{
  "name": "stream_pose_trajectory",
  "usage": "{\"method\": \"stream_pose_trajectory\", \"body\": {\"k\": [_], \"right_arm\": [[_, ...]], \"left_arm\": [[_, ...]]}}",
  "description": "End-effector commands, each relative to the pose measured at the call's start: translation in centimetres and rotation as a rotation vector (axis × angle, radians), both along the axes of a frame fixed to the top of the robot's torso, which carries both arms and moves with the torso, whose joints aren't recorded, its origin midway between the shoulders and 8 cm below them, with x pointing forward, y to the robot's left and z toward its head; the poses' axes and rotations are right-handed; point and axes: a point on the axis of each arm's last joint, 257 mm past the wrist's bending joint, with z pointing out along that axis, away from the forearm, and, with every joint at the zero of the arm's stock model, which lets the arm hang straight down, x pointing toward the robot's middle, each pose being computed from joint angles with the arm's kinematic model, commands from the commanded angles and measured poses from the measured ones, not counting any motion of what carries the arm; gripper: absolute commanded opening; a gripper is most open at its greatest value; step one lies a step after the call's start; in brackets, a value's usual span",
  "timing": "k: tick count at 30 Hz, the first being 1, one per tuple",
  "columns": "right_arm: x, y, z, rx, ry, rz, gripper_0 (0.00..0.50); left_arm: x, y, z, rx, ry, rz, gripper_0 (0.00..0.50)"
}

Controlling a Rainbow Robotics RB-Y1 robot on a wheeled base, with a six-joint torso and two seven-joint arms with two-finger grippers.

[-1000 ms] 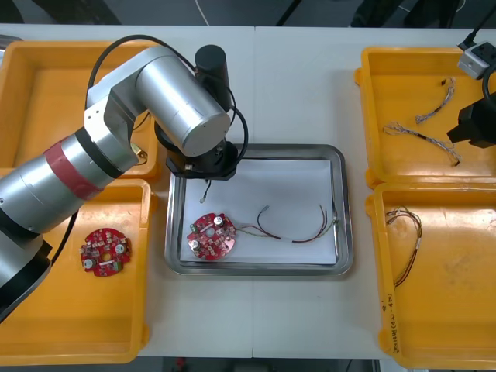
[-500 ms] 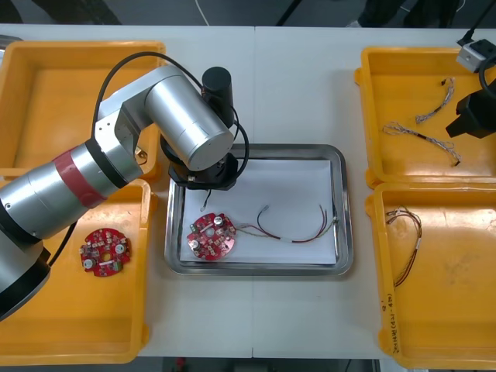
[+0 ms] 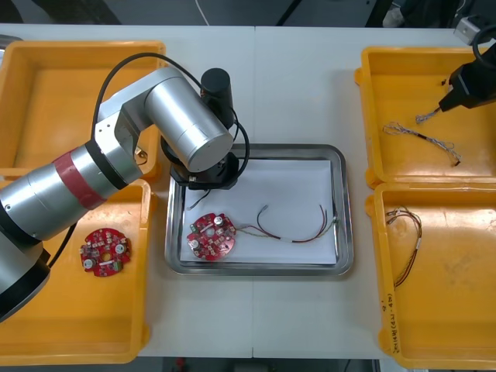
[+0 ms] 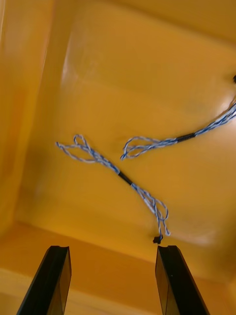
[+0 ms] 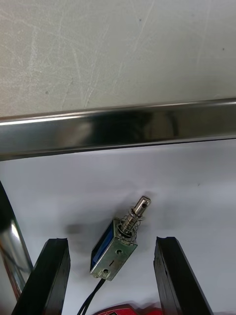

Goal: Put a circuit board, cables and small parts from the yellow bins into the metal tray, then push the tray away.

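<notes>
Electronics assembly lab, light table (image 3: 294,85), yellow bins (image 3: 449,310) holding cables (image 3: 422,136), red circuit boards (image 3: 104,252), metal tray (image 3: 346,209)

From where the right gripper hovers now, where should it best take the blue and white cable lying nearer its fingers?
Probably at the black sleeve in the middle of that cable, coming straight down with the right gripper open across it. The cable lies flat on the bin floor, and its ends are loose loops.
</notes>
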Motion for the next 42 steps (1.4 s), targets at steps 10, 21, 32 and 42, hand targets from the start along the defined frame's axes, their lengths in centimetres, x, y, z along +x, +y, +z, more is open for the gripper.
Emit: {"method": "stream_pose_trajectory", "body": {"k": [10,21,32,42], "right_arm": [[4.6,-2.5,7.0,0.069,-0.118,-0.278,0.5],[3.5,-4.5,4.8,0.075,-0.062,-0.398,0.5],[3.7,-4.7,2.6,0.244,-0.036,-0.692,0.5],[6.1,-4.3,1.8,0.394,-0.052,-0.887,0.5]], "left_arm": [[0.2,-1.5,3.3,-0.148,-0.034,0.145,0.5],[-0.5,0.8,8.2,-0.165,-0.053,0.202,0.5],[-0.9,6.7,14.6,-0.198,-0.055,0.324,0.5],[0.7,11.6,17.6,-0.218,-0.067,0.437,0.5]]}}
